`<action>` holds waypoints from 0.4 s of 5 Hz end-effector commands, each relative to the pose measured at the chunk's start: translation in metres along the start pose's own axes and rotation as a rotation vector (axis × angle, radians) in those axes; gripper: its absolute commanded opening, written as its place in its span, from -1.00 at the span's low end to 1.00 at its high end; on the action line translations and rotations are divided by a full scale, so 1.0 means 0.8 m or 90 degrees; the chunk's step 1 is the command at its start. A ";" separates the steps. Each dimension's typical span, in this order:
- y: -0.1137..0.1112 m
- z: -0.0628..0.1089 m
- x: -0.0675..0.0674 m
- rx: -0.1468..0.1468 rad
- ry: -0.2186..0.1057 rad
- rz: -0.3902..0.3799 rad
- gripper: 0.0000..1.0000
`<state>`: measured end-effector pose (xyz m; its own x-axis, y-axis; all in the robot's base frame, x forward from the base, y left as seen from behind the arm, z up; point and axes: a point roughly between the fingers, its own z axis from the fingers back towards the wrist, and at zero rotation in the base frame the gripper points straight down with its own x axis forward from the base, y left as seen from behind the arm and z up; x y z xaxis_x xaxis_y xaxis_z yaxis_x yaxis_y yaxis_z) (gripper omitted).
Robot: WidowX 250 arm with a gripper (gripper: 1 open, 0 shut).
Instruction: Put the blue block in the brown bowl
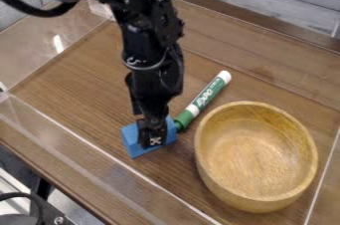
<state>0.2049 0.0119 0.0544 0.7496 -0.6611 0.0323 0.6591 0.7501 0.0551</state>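
Blue block [147, 143] under wide-open end effector [154, 129] (nothing gripped), bowl rim [254, 156] just beside.

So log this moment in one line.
gripper: open, over blue block | brown bowl: empty | block placement: not done

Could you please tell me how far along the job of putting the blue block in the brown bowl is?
Nothing looks finished: the blue block is on the table, outside the brown bowl. In hand is the approach, with the open gripper down at the block; no lift shows. Left to do: grip it, raise it, carry it over the rim and release.
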 end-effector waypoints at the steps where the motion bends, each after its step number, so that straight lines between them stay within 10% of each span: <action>1: 0.009 0.008 0.003 0.026 -0.033 0.014 1.00; 2: 0.008 0.004 0.002 0.026 -0.040 0.017 1.00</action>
<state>0.2032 0.0135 0.0481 0.7602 -0.6468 0.0613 0.6439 0.7626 0.0622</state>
